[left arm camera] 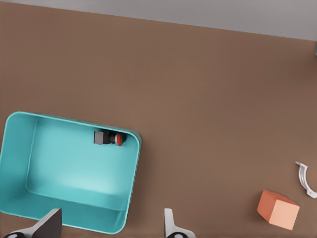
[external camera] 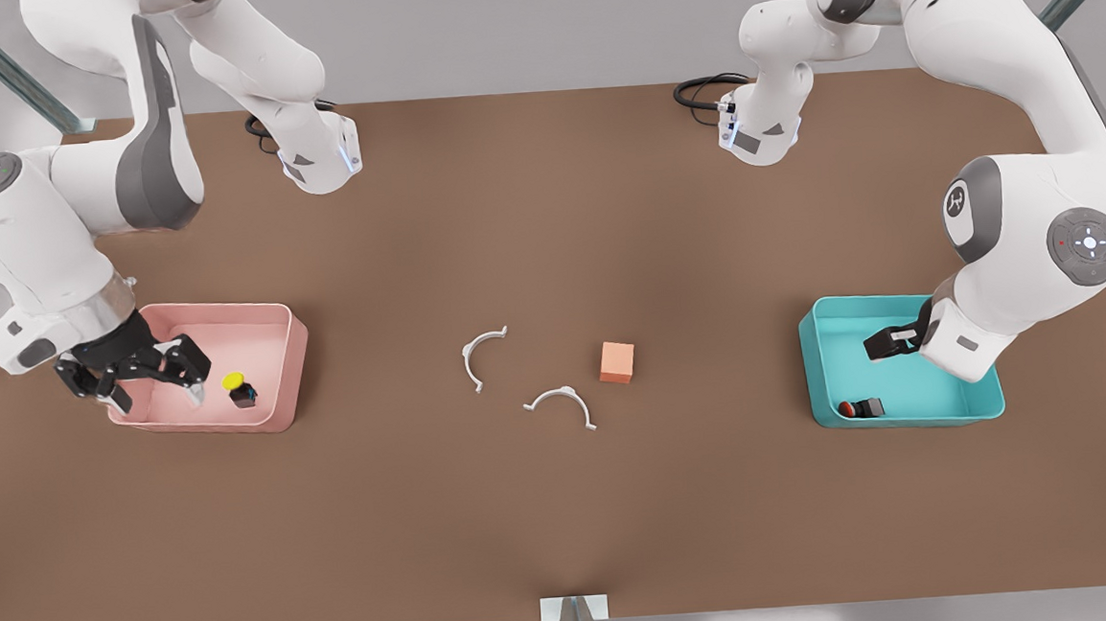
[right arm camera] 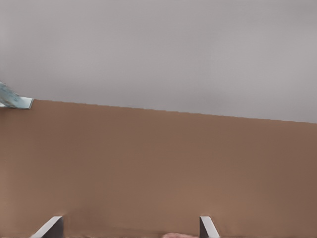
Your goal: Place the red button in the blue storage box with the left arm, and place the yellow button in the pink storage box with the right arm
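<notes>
The red button [external camera: 860, 409] lies on its side in the blue storage box [external camera: 821, 371]. The left gripper [left arm camera: 111, 225] hangs over that box, fingers spread and empty. The yellow button [external camera: 240, 388] stands in the pink storage box [external camera: 290, 379]. The right gripper [external camera: 156, 388] is there, spread wide, holding nothing.
</notes>
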